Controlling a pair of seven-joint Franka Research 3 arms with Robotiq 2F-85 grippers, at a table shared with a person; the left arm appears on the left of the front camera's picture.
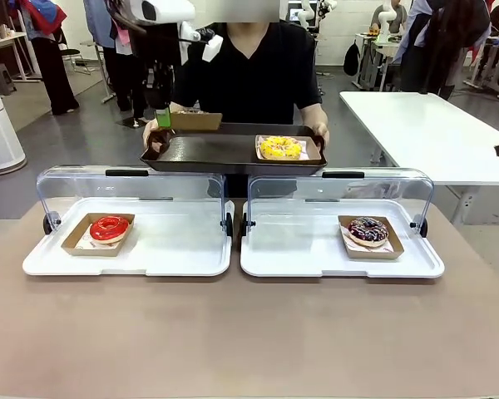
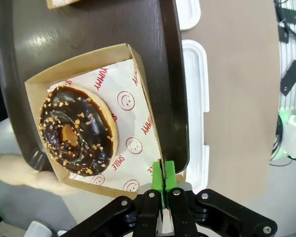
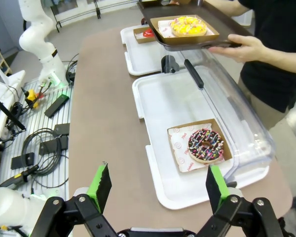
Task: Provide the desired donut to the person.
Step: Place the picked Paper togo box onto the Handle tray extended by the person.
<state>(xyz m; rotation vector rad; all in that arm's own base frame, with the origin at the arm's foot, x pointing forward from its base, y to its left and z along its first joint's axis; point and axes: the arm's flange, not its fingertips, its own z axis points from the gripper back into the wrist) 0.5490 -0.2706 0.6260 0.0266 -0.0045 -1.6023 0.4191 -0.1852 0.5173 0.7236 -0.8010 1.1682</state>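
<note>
A large workroom with white tables and other people lies behind a brown tabletop (image 1: 249,332). Along the tabletop's far edge stand two white trays with raised clear lids: the left tray (image 1: 125,258) holds a red-glazed donut (image 1: 109,227) in a cardboard boat, the right tray (image 1: 341,258) a dark sprinkled donut (image 1: 368,229) in another boat.

Beyond the far edge the person (image 1: 249,75) in a black T-shirt holds a dark serving tray (image 1: 224,151) level with both hands, one at each end. A yellow donut (image 1: 280,147) in its boat sits toward the tray's right end.

The left gripper (image 2: 163,183) is over the serving tray's left end, its green pads (image 2: 157,177) pressed together on the side wall of a cardboard boat (image 2: 138,64) lined with printed paper. In that boat lies a chocolate donut (image 2: 76,131) with chopped nuts. The boat is held just above the serving tray near the person's hand (image 2: 19,170).

The right gripper (image 3: 158,187) hangs above the tabletop's near right part, jaws spread wide with nothing between them, the sprinkled donut ahead of it.
</note>
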